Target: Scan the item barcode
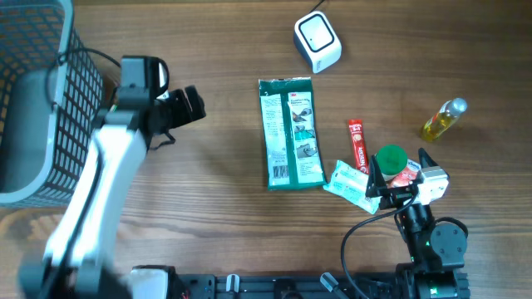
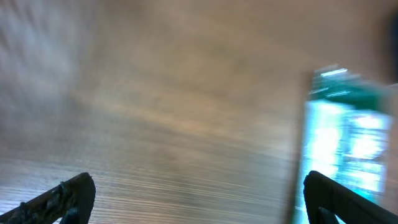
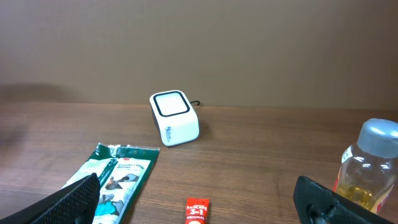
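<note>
free: table point(image 1: 224, 166) left of packet point(image 1: 290, 133) | obstacles: basket point(image 1: 79, 75) far left; tube point(image 1: 357, 143), bottle point(image 1: 443, 119) right

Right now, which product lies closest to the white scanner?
The large green packet: its end is nearest the scanner; the red tube and yellow bottle lie farther off.

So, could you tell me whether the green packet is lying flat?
Flat: the packet lies on the table, its whole printed face visible from overhead.
</note>
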{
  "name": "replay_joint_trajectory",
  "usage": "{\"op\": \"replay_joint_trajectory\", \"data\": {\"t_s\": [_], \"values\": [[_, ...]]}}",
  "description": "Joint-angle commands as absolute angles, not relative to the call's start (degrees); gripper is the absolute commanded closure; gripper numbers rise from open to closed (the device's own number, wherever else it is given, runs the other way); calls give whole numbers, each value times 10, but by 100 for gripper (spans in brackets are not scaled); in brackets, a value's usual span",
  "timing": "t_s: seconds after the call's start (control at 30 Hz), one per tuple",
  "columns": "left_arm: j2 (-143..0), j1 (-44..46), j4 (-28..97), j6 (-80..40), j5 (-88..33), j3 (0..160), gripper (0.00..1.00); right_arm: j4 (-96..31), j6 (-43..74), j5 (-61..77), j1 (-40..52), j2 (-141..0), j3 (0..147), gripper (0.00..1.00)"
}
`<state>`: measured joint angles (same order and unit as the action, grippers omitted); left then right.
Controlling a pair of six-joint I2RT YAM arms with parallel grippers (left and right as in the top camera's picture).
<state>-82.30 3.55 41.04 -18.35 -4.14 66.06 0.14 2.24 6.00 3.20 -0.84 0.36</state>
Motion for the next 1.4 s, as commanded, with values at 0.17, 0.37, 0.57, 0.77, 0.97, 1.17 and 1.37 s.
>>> {"op": "replay_joint_trajectory", "data": {"t_s": [0.17, 0.37, 0.57, 0.77, 0.97, 1.17, 1.37], "values": [[-535, 57, 416, -184, -34, 667, 0, 4, 15, 67, 29, -3, 3, 0], [-469, 57, 597, -185, -34, 656, 0, 4, 15, 67, 29, -3, 3, 0], [-378, 57, 595, -185, -41, 545, 0, 4, 15, 67, 29, -3, 3, 0], [-261, 58, 311, -187, -81, 423, 0, 4, 15, 67, 29, -3, 3, 0], [-109, 57, -11, -186, -81, 267, 0, 4, 15, 67, 29, -3, 3, 0], [-27, 57, -194, -186, -80, 122, 0, 4, 15, 67, 29, -3, 3, 0], [-6, 41, -212, -187, -79, 35, 0, 4, 15, 67, 29, -3, 3, 0]]}}
